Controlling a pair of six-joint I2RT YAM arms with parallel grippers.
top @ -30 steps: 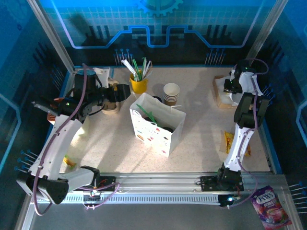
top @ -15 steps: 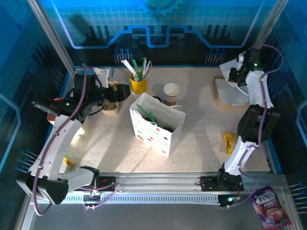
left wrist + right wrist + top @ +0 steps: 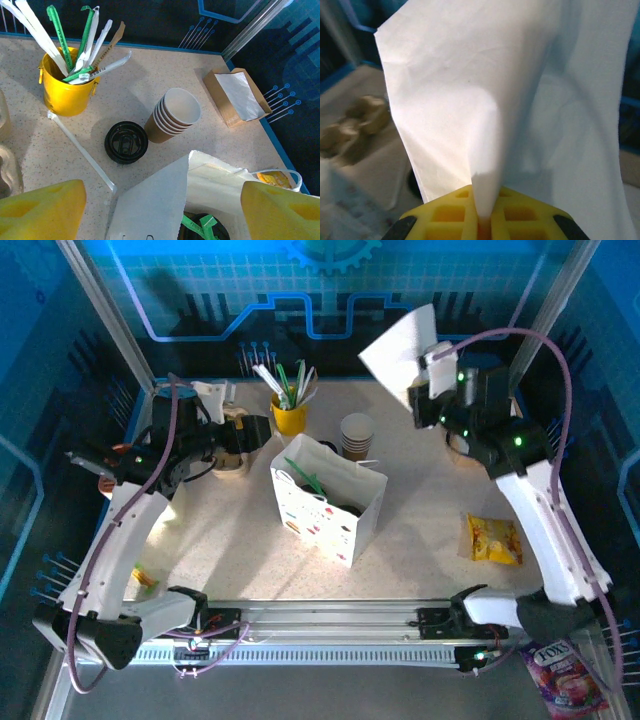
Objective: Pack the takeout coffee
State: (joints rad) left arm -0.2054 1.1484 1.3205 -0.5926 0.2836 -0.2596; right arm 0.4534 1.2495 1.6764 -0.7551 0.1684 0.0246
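Yellow fingers [image 3: 445, 215] of the right pincer [image 3: 482, 220] are pressed together on the bottom edge of one white napkin [image 3: 485, 100], which stands up from them like a sail. In the overhead view this pincer is up in the air at the far right of the table, napkin [image 3: 398, 352] uppermost.

The left pincer [image 3: 250, 430] is spread wide with nothing between its fingers [image 3: 40, 212]; it touches nothing and hangs over the near rim of the bag [image 3: 155, 200].

Counted:
- one coffee with a black lid
- one loose black lid on the table
- one white bag
- one yellow cup [image 3: 65, 95] of utensils
- one stack [image 3: 175, 115] of lidless cups
- one napkin holder [image 3: 235, 95]
- one loose white stick [image 3: 82, 150] on the table
- one pulp carrier [image 3: 232, 458]
- one yellow snack packet [image 3: 495, 538]
- one pink sweet bag [image 3: 560, 675] off the table's near right corner

A loose black lid lies flat on the table just ahead of the left pincer, between the yellow cup and the stack, just beside the stack's base. The coffee [image 3: 205, 231] sits inside the bag, below the gap of the left pincer and nearer its right finger, with a green utensil across its lid. Both are well apart from the right pincer, which is high and off to the right of the bag
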